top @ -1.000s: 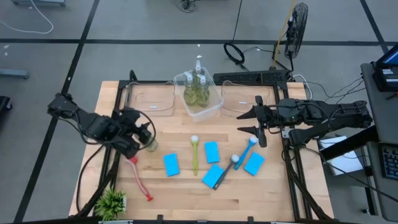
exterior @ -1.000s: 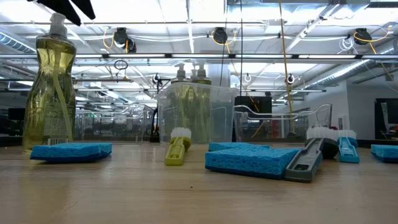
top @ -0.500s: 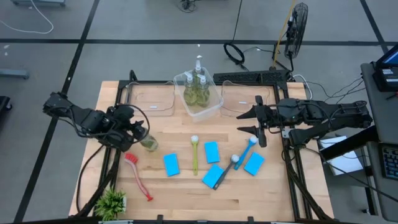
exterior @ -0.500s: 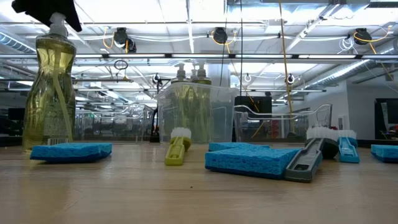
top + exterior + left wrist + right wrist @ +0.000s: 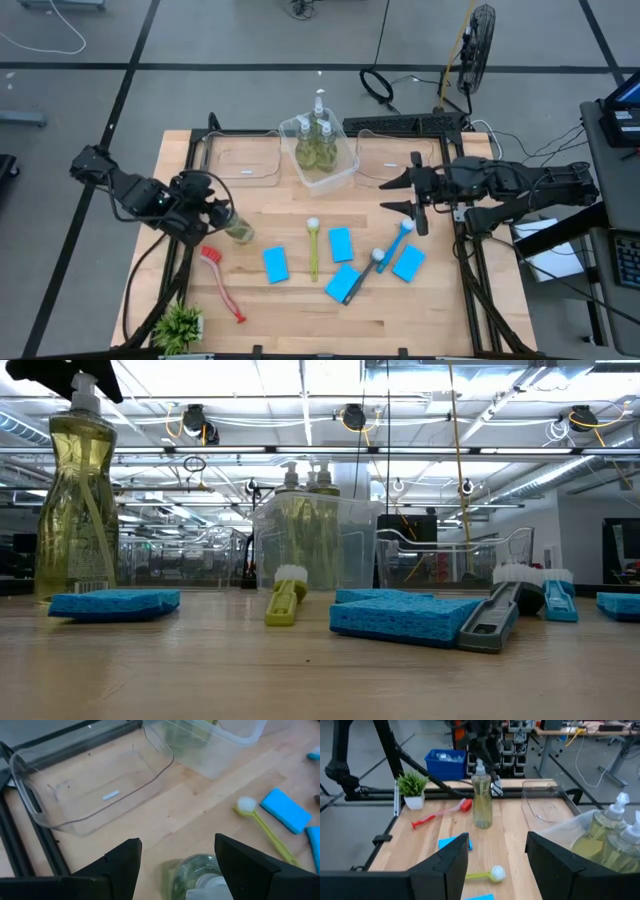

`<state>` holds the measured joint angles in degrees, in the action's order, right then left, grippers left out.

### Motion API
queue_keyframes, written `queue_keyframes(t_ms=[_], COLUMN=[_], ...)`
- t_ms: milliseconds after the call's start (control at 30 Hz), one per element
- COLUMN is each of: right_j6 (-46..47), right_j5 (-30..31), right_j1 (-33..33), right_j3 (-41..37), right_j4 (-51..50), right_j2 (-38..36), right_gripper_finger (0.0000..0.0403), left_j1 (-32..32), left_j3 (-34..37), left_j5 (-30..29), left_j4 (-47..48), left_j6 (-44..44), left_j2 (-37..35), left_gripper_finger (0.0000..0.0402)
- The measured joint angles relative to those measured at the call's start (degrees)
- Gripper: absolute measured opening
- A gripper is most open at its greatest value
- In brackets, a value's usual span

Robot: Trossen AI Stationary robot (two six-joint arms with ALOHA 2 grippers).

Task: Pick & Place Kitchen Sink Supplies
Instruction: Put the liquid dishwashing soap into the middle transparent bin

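Note:
One clear pump bottle of yellow-green liquid (image 5: 238, 230) (image 5: 78, 510) (image 5: 482, 800) stands upright on its base on the table's left half. My left gripper (image 5: 222, 215) (image 5: 177, 842) is open above it, one finger on either side of the pump head (image 5: 205, 881); no touch shows. Three more bottles stand in a clear tub (image 5: 322, 150). Several light-blue sponges (image 5: 276, 264) (image 5: 340, 243) lie flat mid-table, with a yellow-green brush (image 5: 312, 248), a blue brush (image 5: 400, 240) and a red brush (image 5: 222, 285). My right gripper (image 5: 392, 196) (image 5: 497, 840) hovers open over the table's right half.
Two empty clear tubs (image 5: 245, 158) (image 5: 395, 160) sit along the far edge, either side of the tub with bottles. A small potted plant (image 5: 180, 325) stands at the near left corner. A dark-handled brush (image 5: 365, 275) lies across a sponge (image 5: 343, 283). Bare wood lies along the near edge.
My left gripper has drawn back toward the table's left edge, uncovering more of the standing bottle in the high view. My right arm has kept still.

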<state>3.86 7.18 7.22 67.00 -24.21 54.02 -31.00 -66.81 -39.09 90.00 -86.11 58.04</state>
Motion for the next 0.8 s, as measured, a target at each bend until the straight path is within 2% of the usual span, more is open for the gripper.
queue_keyframes(t_ms=[333, 800], right_j6=[-0.02, -0.02], right_j5=[0.0, 0.0], right_j1=[0.0, 0.0], right_j3=[0.0, 0.0], right_j4=[-0.02, -0.02], right_j2=[0.0, 0.0], right_gripper_finger=[0.0187, 0.0187], left_j1=[-3.64, -7.71], left_j3=[0.0, -0.02], left_j5=[-1.31, -4.56], left_j4=[-0.04, 0.03], left_j6=[-7.62, -13.03], left_j2=[1.27, 6.73], left_gripper_finger=[0.0255, 0.0255])
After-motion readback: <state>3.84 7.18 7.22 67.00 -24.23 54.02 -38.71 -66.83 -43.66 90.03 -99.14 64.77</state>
